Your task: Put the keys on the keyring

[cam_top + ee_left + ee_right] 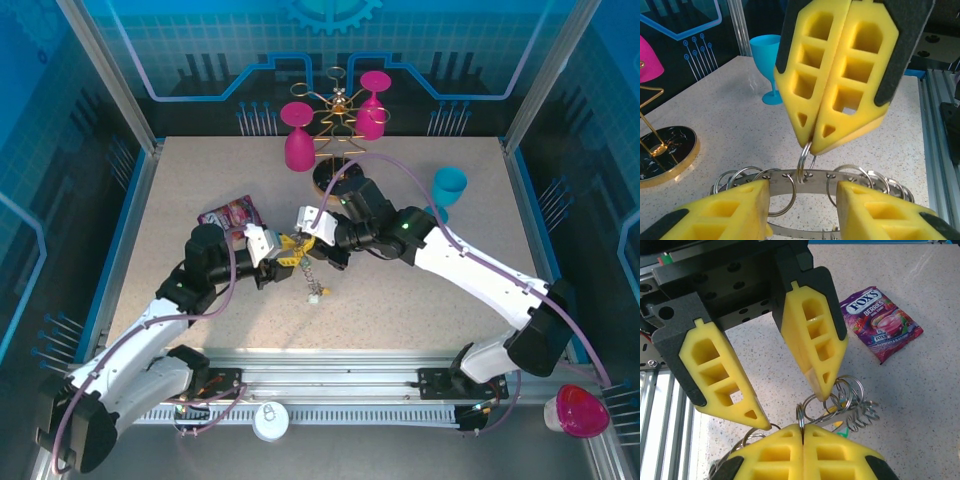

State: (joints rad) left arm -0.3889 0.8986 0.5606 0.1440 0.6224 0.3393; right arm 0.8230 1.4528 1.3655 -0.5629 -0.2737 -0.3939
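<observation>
The blue glass (767, 55) stands upright well right of the sweet packet (882, 322), contents unclear; the keyring (785, 178) sits just right of that packet, its band crosswise between the spread left gripper (802, 187); the right gripper (815, 142) pinches one ring.

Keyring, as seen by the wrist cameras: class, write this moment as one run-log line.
right tool: shut on a ring of the keyring | left tool: open, fingers either side of keyring
</observation>
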